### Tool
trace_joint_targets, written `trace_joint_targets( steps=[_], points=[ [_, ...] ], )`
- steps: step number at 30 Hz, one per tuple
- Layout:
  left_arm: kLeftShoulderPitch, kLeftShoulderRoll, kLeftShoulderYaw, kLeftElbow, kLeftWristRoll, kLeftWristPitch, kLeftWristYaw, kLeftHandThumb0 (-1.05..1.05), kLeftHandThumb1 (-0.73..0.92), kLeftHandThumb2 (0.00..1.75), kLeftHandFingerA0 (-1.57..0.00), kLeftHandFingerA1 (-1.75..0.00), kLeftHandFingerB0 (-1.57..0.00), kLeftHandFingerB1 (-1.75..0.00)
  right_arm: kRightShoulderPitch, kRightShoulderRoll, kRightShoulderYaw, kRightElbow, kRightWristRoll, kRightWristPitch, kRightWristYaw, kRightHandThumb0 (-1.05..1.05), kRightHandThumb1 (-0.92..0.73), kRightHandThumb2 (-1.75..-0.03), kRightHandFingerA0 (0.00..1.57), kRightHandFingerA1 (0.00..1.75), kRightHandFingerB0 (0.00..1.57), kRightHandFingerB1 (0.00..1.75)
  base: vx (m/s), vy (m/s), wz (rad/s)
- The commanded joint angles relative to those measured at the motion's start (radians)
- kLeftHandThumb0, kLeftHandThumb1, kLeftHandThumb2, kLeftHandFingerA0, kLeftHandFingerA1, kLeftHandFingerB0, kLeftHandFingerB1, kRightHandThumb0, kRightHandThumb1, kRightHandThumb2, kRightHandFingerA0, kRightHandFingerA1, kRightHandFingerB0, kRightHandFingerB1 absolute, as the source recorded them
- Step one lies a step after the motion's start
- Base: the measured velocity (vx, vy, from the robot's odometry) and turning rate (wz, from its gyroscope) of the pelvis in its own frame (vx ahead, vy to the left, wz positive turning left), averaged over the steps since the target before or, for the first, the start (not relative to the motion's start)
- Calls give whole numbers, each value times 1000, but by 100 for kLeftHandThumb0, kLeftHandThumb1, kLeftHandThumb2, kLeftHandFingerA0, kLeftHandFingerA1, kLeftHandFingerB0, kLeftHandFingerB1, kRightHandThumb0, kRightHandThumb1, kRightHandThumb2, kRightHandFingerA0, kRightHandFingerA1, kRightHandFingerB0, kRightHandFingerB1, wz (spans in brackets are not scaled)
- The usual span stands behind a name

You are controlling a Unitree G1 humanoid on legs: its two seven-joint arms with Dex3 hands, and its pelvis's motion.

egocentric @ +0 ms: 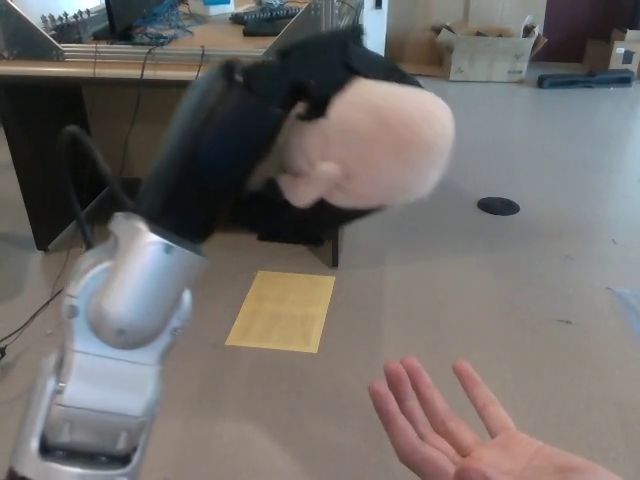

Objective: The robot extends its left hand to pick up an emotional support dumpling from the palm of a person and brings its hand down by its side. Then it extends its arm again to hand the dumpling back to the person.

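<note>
Gripping one dumpling (pixel 375 140): left robot hand (pixel 300 110), raised above one person's open palm (pixel 480 445).

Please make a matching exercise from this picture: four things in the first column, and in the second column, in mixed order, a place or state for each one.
Things:
1. dumpling
2. person's hand
3. yellow sheet
4. cardboard box

Places or states:
A. flat on the floor before the desk
B. far back, by the wall
C. open, palm up, empty
D. held up in the left hand

Pairs: 1-D, 2-C, 3-A, 4-B
</note>
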State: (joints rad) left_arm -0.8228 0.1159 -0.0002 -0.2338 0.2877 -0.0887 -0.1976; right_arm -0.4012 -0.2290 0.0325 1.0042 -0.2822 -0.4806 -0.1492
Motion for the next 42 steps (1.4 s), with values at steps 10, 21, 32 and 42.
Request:
trace_joint_targets(
  steps=[10, 21, 32, 42],
  points=[
    [441, 19, 664, 154, -705, 477, -113, 2, 87, 68, -87, -138, -83, -101, -14, 8, -21, 21, 42, 29, 5, -36, -65, -59, 75, 47, 51, 39, 0, 0, 0],
    [592, 23, 748, 574, -659, 349, -199, 1, 85, 61, -80, -162, -79, -100, 18, 23, -23, 23, 45, 33, -2, -36, -64, -59, 74, 47, 51, 38, 0, 0, 0],
    [545, 114, 763, 894, -633, 236, -255, 3, 87, 67, -83, -154, -78, -100, 7, 31, -31, 33, 48, 36, -11, -37, -63, -59, 74, 47, 50, 38, 0, 0, 0],
    [514, 176, 738, 1028, -655, 166, -281, 5, 90, 64, -77, -157, -76, -101, 1, 30, -32, 29, 44, 35, -15, -37, -65, -59, 73, 47, 50, 38, 0, 0, 0]
  ],
)
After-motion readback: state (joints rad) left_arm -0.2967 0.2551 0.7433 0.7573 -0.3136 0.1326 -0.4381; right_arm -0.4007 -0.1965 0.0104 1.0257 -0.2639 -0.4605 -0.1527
